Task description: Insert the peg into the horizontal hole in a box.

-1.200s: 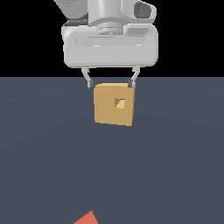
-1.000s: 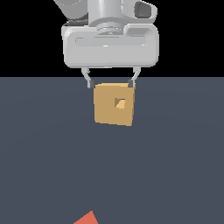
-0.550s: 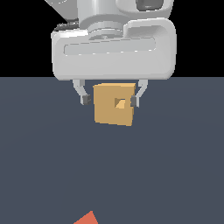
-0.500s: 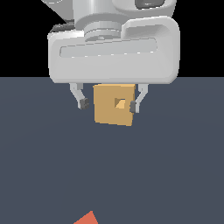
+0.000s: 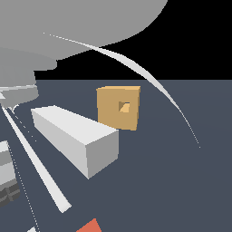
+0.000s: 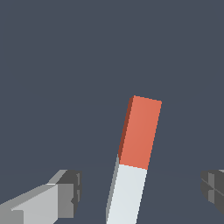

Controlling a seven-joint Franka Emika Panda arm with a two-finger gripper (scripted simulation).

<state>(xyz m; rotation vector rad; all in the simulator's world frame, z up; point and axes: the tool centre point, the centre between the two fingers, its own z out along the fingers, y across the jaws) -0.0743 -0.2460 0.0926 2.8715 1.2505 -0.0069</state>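
The peg lies flat on the dark floor in the wrist view, with its orange-red half (image 6: 140,131) pointing away and its white half (image 6: 127,192) nearer the hand. My gripper (image 6: 140,191) is open above it, one finger (image 6: 65,192) on each side of the white half, both well clear of it. The exterior view shows only the peg's orange-red tip (image 5: 90,225), at the bottom edge. The tan box (image 5: 118,108) stands farther back, its small square hole (image 5: 124,107) facing the camera. One big white finger (image 5: 77,140) reaches in front of the box's lower left.
The arm's grey body (image 5: 68,27) fills the upper and left part of the exterior view, very close to the camera. Everything stands on a flat dark grey floor (image 5: 181,172).
The hand has left its place just in front of the box and come toward the camera and the peg. It now looms large in the exterior view. Box and peg have not moved.
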